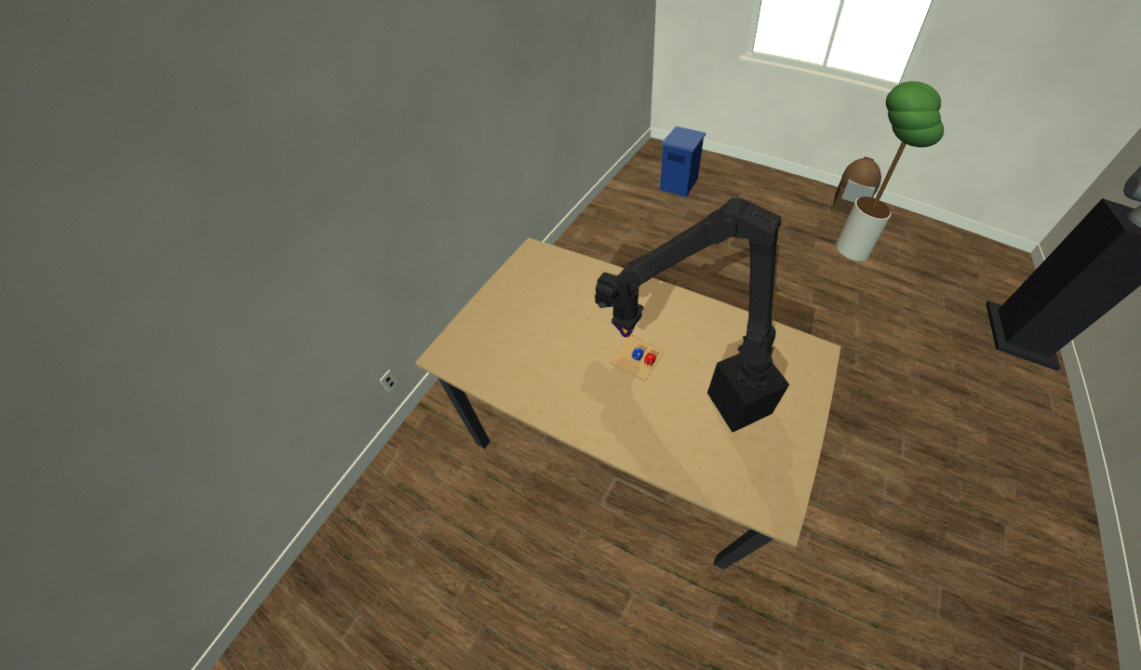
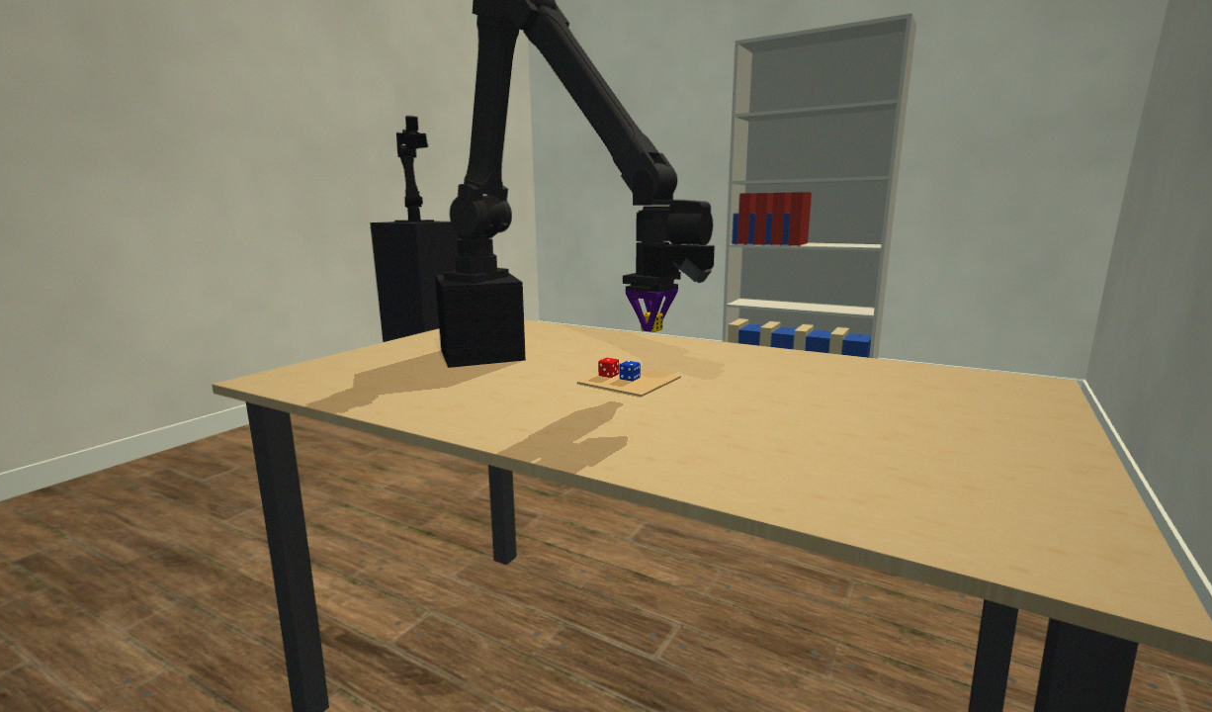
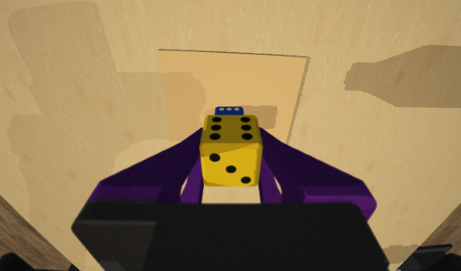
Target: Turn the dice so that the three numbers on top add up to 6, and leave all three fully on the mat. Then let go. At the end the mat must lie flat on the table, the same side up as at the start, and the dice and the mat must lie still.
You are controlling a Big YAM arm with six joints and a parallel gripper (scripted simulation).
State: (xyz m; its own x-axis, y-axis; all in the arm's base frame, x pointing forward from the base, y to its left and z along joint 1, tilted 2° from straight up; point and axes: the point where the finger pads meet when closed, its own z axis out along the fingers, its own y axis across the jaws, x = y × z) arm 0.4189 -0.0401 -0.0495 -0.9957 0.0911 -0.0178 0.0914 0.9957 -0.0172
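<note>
Gripper [image 3: 230,165] clamping yellow die [image 3: 231,150] in the air, red die [image 2: 607,366] and blue die [image 2: 630,371] on mat [image 2: 654,383]

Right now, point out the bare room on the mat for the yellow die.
The gripper holds the yellow die above the table. On the mat, the red die and blue die crowd one end; the bare strip beyond the blue die, toward the mat's far edge, is free.
</note>
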